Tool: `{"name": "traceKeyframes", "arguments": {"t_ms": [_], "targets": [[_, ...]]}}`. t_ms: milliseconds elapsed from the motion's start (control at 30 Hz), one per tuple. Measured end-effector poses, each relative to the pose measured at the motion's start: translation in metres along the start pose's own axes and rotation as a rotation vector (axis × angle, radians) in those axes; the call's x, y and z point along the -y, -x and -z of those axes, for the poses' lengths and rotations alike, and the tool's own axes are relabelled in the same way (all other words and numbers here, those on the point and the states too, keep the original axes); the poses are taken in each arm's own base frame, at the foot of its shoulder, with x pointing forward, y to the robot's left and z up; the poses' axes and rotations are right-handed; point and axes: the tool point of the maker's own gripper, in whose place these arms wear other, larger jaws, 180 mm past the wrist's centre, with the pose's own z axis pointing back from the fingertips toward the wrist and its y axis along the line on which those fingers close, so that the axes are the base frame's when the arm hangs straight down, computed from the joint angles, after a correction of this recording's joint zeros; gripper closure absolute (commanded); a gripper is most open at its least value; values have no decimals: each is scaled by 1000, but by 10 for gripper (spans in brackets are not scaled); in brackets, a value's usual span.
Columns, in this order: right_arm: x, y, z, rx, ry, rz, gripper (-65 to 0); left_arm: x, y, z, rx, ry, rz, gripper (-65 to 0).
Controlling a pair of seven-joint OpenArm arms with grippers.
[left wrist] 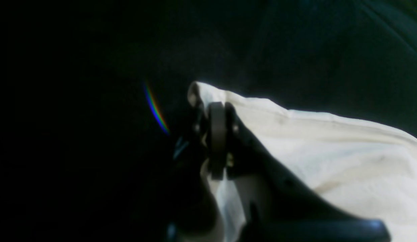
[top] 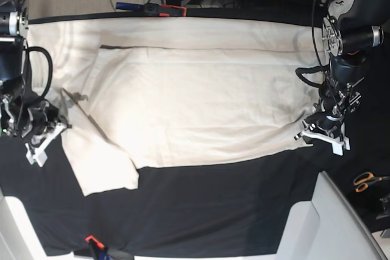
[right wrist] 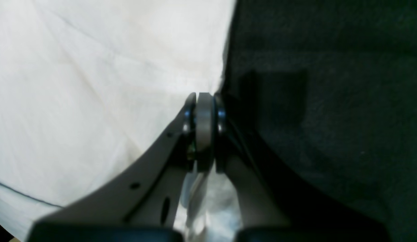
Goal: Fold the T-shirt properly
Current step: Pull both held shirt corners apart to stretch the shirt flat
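Note:
The cream T-shirt [top: 201,108] lies spread wide across the black tablecloth [top: 213,211], with a sleeve [top: 103,168] hanging toward the front left. At the shirt's right edge in the base view, my left gripper [top: 309,131] is shut on the cloth. The left wrist view shows its tips [left wrist: 215,109] pinching a raised corner of the T-shirt [left wrist: 346,151]. My right gripper [top: 46,131] is at the shirt's left edge. In the right wrist view it [right wrist: 203,101] is shut right at the border of the T-shirt [right wrist: 94,84], with cloth bunched under the fingers.
Orange-handled scissors [top: 365,181] lie at the right. A white panel [top: 329,223] juts in at the front right corner. Clamps [top: 161,9] hold the tablecloth at the back edge, and another clamp [top: 92,240] at the front. Cables clutter the back.

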Motion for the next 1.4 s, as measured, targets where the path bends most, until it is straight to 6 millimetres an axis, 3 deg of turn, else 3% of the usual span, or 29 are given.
{"name": "traceKeyframes", "arguments": {"t_ms": [400,833,1200,1400], "targets": [[0,2,1,13,-1,5,-2,4,-7,0,-26,2,65,0],[-7,-65,-24,169,5,-60,-2,-6,-20,-7,-14,-12,119,0],[-9,-84,-29,245,4,-69,-2,29,-73,-24,80,57,246,0],[1,-95,-38,305,22,-75,-2,31,-75,-25,70,60,255,0]]}}
